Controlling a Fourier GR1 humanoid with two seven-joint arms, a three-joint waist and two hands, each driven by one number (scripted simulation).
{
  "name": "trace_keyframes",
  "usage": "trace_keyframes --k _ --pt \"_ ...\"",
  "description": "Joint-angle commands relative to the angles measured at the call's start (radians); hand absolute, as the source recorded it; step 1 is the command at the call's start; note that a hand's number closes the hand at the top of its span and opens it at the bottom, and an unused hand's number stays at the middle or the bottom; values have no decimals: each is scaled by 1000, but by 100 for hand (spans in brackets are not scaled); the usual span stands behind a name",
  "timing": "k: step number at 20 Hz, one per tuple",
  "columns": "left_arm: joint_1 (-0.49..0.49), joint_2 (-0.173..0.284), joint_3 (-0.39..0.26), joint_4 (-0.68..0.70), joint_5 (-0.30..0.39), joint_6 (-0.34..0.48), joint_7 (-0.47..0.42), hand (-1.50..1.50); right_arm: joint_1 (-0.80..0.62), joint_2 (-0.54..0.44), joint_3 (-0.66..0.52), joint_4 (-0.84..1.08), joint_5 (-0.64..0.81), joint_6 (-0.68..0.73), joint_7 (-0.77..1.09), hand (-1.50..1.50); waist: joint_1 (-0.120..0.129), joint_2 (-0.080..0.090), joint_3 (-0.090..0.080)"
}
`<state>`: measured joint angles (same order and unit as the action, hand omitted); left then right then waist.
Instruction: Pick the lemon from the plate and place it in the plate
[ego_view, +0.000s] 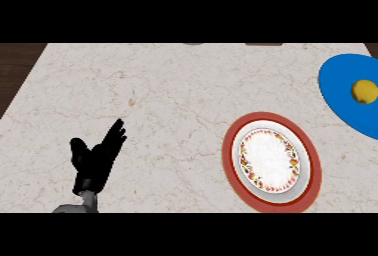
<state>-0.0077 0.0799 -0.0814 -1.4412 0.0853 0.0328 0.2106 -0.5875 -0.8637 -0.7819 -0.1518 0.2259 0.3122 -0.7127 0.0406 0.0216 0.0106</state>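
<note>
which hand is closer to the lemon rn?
Left, by default. The left hand rests open at lower left, far across the counter from the lemon on the blue plate. The right hand isn't in view.

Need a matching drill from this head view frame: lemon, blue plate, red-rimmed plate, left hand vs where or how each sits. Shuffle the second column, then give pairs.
Things:
1. lemon
2. blue plate
3. red-rimmed plate
4. left hand

Places or states:
A. lower left of the counter, open, fingers up
B. cut off by the right edge of the view
C. on the blue plate
D. right of centre, holding nothing

Pairs: 1-C, 2-B, 3-D, 4-A
</note>
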Motion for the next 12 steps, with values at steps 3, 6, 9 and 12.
trace_keyframes --k 3,6,9,12 --pt "-4 -5 10 9 9 2 11 0 104 -68 39 -8 30 176 -64 -150 -12 -4 -3" --pt "32 32 26 35 16 -37 -14 0 151 -24 53 -22 45 110 -129 -150 -6 -2 -2" --pt "-8 -12 -8 -34 -12 27 59 0 208 -10 81 -34 67 115 -186 -150 -16 -8 -2" --pt "2 8 19 6 19 -15 33 0 205 -31 78 -30 61 109 -167 -150 -14 -8 -3"
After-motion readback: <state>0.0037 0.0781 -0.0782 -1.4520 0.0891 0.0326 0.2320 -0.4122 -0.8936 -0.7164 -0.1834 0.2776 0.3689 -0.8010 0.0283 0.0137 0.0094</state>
